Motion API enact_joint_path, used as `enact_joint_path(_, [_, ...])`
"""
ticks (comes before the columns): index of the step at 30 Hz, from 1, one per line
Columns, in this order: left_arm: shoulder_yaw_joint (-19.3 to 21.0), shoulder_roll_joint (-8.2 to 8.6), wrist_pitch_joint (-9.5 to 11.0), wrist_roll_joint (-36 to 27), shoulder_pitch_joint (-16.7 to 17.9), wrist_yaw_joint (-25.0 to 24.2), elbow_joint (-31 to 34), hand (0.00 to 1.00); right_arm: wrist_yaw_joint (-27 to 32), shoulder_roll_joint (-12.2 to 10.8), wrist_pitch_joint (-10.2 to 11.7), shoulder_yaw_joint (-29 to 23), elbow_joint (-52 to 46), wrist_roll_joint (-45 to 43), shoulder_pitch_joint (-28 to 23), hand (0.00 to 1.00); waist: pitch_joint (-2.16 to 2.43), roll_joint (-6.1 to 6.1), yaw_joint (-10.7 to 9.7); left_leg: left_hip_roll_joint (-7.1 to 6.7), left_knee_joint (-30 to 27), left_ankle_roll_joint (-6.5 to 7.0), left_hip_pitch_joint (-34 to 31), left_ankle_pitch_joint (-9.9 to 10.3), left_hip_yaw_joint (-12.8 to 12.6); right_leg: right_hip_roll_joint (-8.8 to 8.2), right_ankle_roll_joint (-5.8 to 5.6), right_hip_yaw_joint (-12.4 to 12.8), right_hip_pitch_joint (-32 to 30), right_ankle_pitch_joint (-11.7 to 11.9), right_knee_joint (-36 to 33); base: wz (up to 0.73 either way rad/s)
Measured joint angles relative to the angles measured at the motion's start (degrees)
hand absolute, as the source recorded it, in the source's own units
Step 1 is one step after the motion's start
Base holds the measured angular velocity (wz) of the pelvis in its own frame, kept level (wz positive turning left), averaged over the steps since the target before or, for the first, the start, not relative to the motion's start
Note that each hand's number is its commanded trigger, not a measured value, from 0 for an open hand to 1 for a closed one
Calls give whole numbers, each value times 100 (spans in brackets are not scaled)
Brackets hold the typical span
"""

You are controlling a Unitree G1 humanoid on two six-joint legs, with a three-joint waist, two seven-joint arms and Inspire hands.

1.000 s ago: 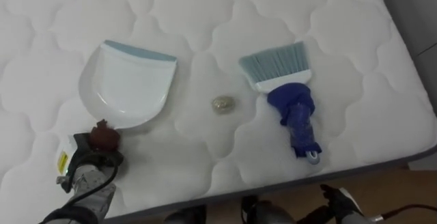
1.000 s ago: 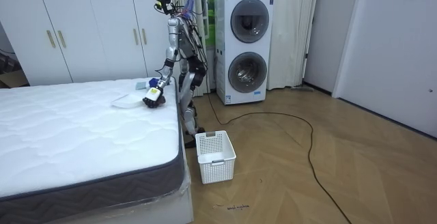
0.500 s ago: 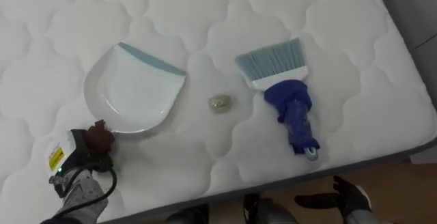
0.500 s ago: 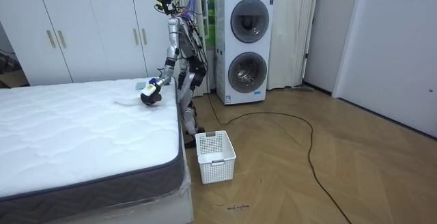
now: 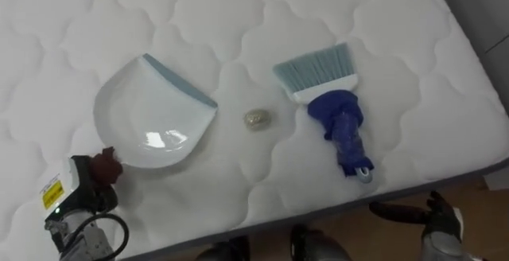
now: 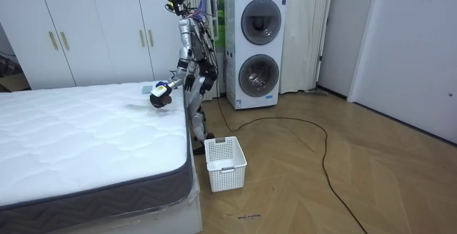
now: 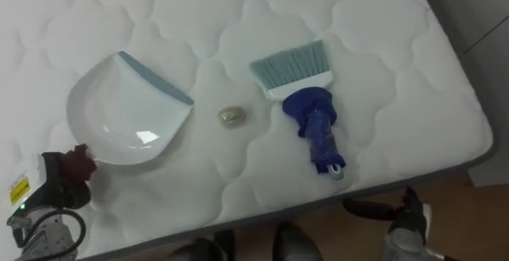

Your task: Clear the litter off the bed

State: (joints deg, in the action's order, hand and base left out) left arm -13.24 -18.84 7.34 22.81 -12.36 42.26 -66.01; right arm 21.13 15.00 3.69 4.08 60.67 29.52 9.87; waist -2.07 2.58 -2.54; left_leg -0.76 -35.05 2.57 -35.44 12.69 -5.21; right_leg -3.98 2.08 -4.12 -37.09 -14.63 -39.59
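A white dustpan (image 5: 151,118) with a pale blue lip hangs a little above the white quilted mattress (image 5: 238,14), tilted, lip toward the right. My left hand (image 5: 89,188) is shut on its handle at the lower left. To its right a small crumpled scrap (image 5: 256,119) lies on the mattress. Beyond that rests a hand brush (image 5: 338,110) with a blue handle and pale blue bristles pointing away from me. My right hand (image 5: 425,213) hovers open below the mattress edge at the lower right, away from the brush. In the room view I stand at the bed's side by its far corner.
The mattress edge (image 5: 445,177) runs across the lower right, with wooden floor below it. In the room view a white laundry basket (image 6: 226,163) stands on the floor by the bed, a stacked washer and dryer (image 6: 255,52) behind me, and wardrobes (image 6: 86,27) along the wall.
My left hand has lifted the dustpan off the mattress and turned it, its lip now facing right. My right hand has come further into view at the lower right.
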Motion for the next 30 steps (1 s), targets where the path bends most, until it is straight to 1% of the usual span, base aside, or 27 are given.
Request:
enact_joint_path(1, [-11,-21,54,109,72,6,7,100,65,5,36,0,-2,31,0,0,0,1,9,3,-2,0,15,0,-27,4,-2,26,-5,2,-18,-11])
enact_joint_path(5, [-26,-29,98,270,175,118,21,100,272,35,112,0,-61,44,14,0,1,0,30,5,3,2,-11,-5,-73,0,-28,49,-50,18,-18,-6])
enact_joint_path(6, [-26,-41,135,270,197,148,21,100,330,69,144,0,-98,11,24,0,2,0,46,7,8,3,-38,-12,-95,-6,-37,72,-95,27,-23,-7])
enact_joint_path(8, [-39,-83,175,270,242,177,39,100,437,145,145,-24,-217,-103,30,0,2,-1,44,7,34,8,-75,-29,-114,-6,-16,96,-147,53,-25,-5])
enact_joint_path(10, [-61,-180,198,257,355,214,80,100,663,218,179,-34,-491,-294,22,0,2,-10,-10,3,49,13,-98,-34,-139,-11,-2,111,-184,65,-19,0])
enact_joint_path(11, [-80,-200,195,251,375,214,80,100,730,230,179,-35,-544,-292,24,0,4,-15,-21,2,50,13,-97,-34,-140,-9,-2,111,-184,65,-19,0])
enact_joint_path(14, [-153,-215,181,266,429,214,115,100,1185,237,181,-89,-788,-361,15,0,5,-20,-25,2,54,16,-107,-31,-147,8,-5,112,-191,62,-3,0])
enact_joint_path(18, [-160,-216,180,261,507,203,81,100,1790,250,548,-117,-1491,-1035,55,0,10,-27,-21,13,95,21,-89,-21,-151,53,-11,126,-147,76,81,0])
enact_joint_path(19, [-161,-215,179,269,520,198,71,100,1945,249,580,-129,-1693,-1307,82,0,17,-40,-10,10,108,21,-79,-21,-155,65,-15,169,-144,78,90,0])
enact_joint_path(22, [-276,-209,173,267,552,187,-45,100,2310,248,719,-127,-1911,-2053,267,0,21,-47,4,10,136,26,-12,-15,-182,59,-17,168,-98,77,104,-4])
enact_joint_path(24, [-275,-209,171,267,594,184,-40,100,2551,251,754,-132,-1969,-2345,364,0,29,-61,19,9,155,25,10,-11,-181,55,-18,165,-80,71,111,0])
enact_joint_path(27, [-327,-206,166,258,635,136,-41,100,2834,261,820,-130,-2117,-2547,477,0,28,-77,73,7,177,24,20,-11,-187,23,-20,170,-83,66,111,0])
enact_joint_path(30, [-350,-204,166,260,653,-2,-33,100,2879,270,895,-126,-2363,-2553,481,0,30,-82,129,8,184,24,23,-11,-189,30,-20,171,-82,66,116,0])
